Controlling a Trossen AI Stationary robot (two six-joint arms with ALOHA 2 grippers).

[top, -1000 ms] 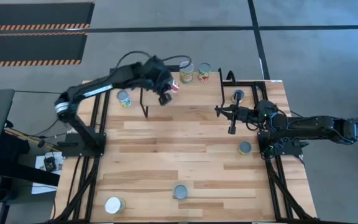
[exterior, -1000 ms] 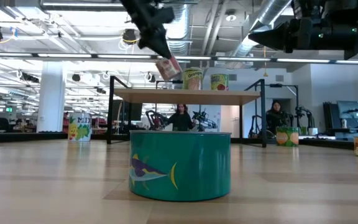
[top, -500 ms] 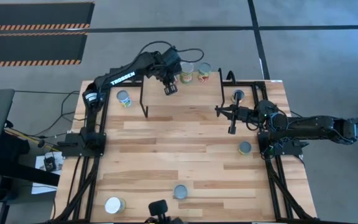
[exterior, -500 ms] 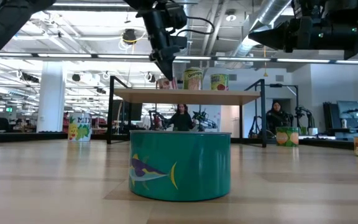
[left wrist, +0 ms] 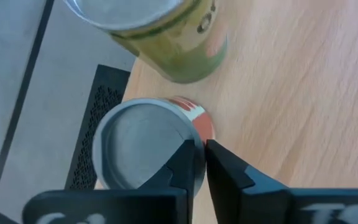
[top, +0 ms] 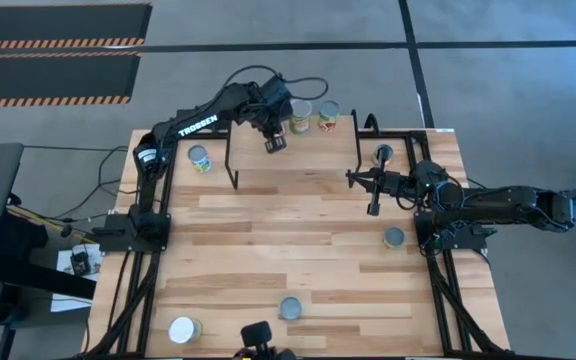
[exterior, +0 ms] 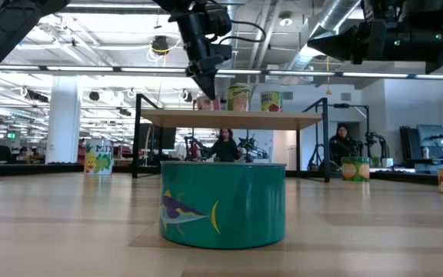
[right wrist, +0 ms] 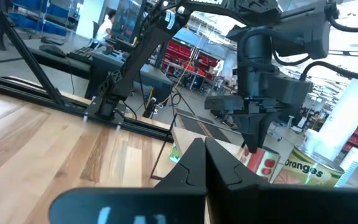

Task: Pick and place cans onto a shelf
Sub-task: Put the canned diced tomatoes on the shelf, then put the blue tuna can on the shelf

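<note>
Cans counted: eight, all short cylinders with round metal or white tops.
- Three on the shelf (exterior: pixel 229 118), far side of the worktop (top: pixel 298 250): red can (left wrist: pixel 135 149), orange-label can (top: pixel 299 116), green can (top: pixel 328 113). The first two stand just beside each other.
- Five on the worktop: one left of the shelf (top: pixel 199 158), one right of it (top: pixel 383 153), one at the right edge (top: pixel 394 237), a teal fish-label can (exterior: pixel 223 204) near the middle of the near edge, a white-topped one (top: pixel 182 329) at the near-left corner.

The shelf is a light-wood board on thin black legs; the worktop is made of wood planks.

The left end effector (left wrist: pixel 204 162) is held over the shelf's left part, narrow, pinched on the rim of the red can, which stands upright on the board close to its edge.

The right end effector (top: pixel 373 208) is closed on nothing, right of the shelf above the worktop. The middle planks lie open.
</note>
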